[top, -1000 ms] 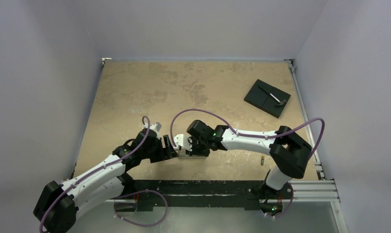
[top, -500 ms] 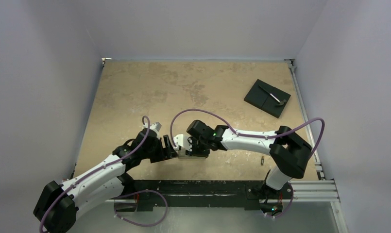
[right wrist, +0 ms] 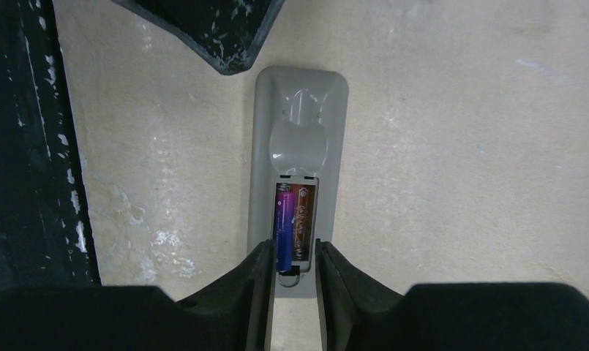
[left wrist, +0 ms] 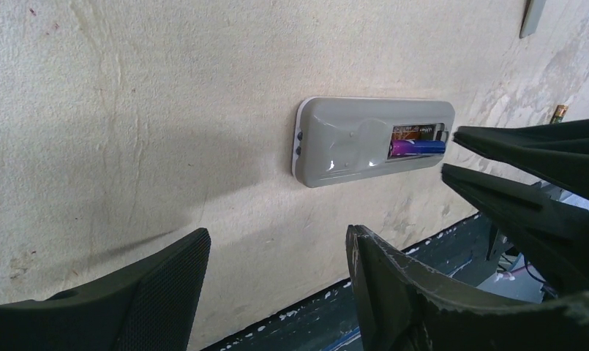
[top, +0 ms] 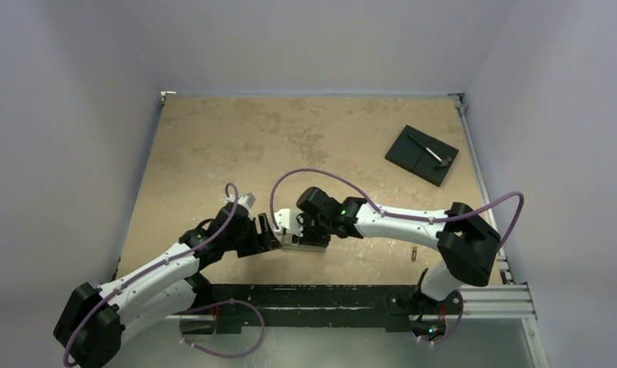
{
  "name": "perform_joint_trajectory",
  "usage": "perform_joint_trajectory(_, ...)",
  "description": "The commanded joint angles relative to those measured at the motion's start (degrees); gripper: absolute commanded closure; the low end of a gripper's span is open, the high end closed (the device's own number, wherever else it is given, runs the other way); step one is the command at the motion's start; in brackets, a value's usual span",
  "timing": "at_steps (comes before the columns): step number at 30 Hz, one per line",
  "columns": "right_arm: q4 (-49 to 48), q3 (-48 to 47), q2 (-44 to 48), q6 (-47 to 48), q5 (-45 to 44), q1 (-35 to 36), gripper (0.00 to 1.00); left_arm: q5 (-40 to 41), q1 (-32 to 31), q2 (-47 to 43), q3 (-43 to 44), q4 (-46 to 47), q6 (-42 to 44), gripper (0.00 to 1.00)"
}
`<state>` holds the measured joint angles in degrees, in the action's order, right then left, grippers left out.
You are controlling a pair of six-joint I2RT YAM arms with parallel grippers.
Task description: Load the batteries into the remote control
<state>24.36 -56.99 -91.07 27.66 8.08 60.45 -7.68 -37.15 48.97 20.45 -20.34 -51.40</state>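
The remote control (right wrist: 300, 150) lies grey back up near the table's front edge, its battery bay open. One bluish-purple battery (right wrist: 283, 219) lies in the bay's left slot; the slot beside it shows bare brown. My right gripper (right wrist: 293, 245) hovers over the bay's near end, jaws narrowly apart, astride the battery's end and holding nothing. My left gripper (left wrist: 276, 248) is open and empty, a little short of the remote (left wrist: 350, 142). In the top view both grippers, left (top: 270, 230) and right (top: 303, 236), meet at the remote (top: 293, 243). The second battery (top: 415, 253) lies loose to the right.
A black square plate (top: 421, 154) with a small tool on it sits at the back right. The narrow grey cover strip (left wrist: 533, 14) lies beyond the remote. The black front rail (top: 328, 295) runs just in front of the remote.
My right arm's elbow has shifted slightly right and lower, and its cable has swung outward. The remote and the left arm have not moved.
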Motion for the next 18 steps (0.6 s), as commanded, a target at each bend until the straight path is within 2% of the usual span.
perform_joint_trajectory(1, -2.3, -1.59, 3.87, -1.48, -1.38, 0.37, 0.66, -0.58, 0.19, 1.04, 1.67, 2.6, 0.94, 0.32)
perform_joint_trajectory(8, -1.69, -2.29, 7.01, -9.22, -6.81, 0.29, 0.65, -0.67, 0.14, 2.58, 2.02, 4.43, 1.28, 0.32)
perform_joint_trajectory(15, -2.24, -2.59, 11.57, -30.31, -17.41, 0.29, 0.68, -0.58, 0.18, 5.03, 2.89, 6.32, 3.24, 0.32)
perform_joint_trajectory(18, -1.33, -2.43, 12.28, -40.25, -18.14, 0.21, 0.71, -0.86, 0.22, 6.43, 3.16, 7.41, 4.02, 0.32)
